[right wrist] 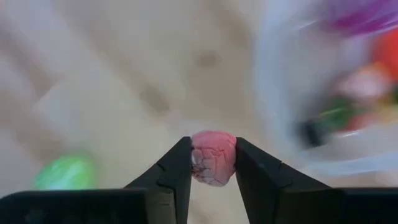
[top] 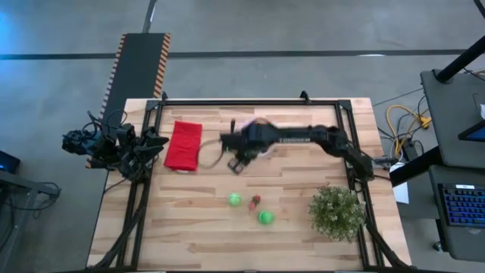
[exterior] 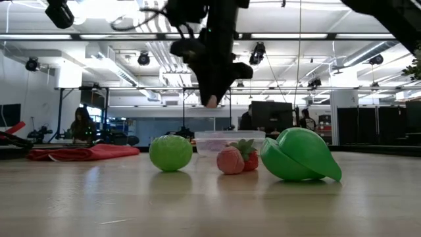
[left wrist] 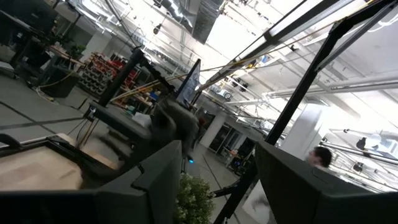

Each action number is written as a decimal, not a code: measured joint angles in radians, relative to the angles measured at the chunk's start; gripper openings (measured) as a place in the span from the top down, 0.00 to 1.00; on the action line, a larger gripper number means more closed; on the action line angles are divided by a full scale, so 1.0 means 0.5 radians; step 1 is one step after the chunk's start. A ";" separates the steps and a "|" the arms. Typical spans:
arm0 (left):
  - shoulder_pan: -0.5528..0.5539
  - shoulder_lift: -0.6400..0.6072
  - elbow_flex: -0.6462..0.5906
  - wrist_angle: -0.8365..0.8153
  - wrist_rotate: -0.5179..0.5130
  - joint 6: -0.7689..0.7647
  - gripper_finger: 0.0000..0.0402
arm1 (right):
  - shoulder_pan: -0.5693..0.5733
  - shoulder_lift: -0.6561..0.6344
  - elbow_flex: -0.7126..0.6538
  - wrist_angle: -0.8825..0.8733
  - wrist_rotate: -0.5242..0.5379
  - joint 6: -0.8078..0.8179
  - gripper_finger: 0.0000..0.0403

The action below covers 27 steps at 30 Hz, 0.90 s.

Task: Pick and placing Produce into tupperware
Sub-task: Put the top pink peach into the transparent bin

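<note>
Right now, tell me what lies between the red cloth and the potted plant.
In the high view, the right gripper, shut on a pink piece, hangs between the red cloth and the potted plant; two green pieces lie lower on that stretch.

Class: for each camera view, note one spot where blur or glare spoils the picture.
High view: right claw smeared. Low view: ceiling lights glare behind the arm. Left wrist view: skylight washes out. Right wrist view: pink piece sharp, tupperware and green ball blurred.
</note>
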 joint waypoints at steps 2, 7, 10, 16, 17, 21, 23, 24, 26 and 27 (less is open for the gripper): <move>0.000 0.000 0.000 0.001 0.000 0.000 0.52 | -0.110 0.000 0.054 -0.079 0.068 -0.058 0.75; 0.000 0.000 0.000 0.001 0.000 0.000 0.52 | -0.374 0.002 0.050 -0.086 0.037 -0.188 0.75; 0.000 0.000 0.000 0.001 0.000 0.000 0.52 | -0.473 0.011 -0.012 -0.089 0.004 -0.237 0.75; 0.000 0.000 0.000 0.001 0.000 0.004 0.52 | -0.550 0.024 -0.149 -0.045 -0.104 -0.294 0.75; 0.000 0.000 0.000 0.001 0.000 0.004 0.52 | -0.550 0.024 -0.170 -0.025 -0.104 -0.304 0.75; 0.001 0.000 0.000 0.001 0.000 0.019 0.52 | -0.574 0.024 -0.246 0.061 -0.110 -0.318 0.75; 0.000 0.000 0.000 0.000 -0.001 0.020 0.52 | -0.599 0.024 -0.276 0.108 -0.129 -0.318 0.74; 0.000 0.000 0.000 0.001 -0.001 0.020 0.52 | -0.607 0.024 -0.288 0.113 -0.122 -0.318 0.74; 0.000 0.001 0.000 0.001 -0.001 0.020 0.52 | -0.609 0.024 -0.298 0.133 -0.076 -0.324 0.71; 0.001 0.001 0.000 0.000 -0.001 0.020 0.52 | -0.605 0.024 -0.298 0.150 -0.047 -0.339 0.69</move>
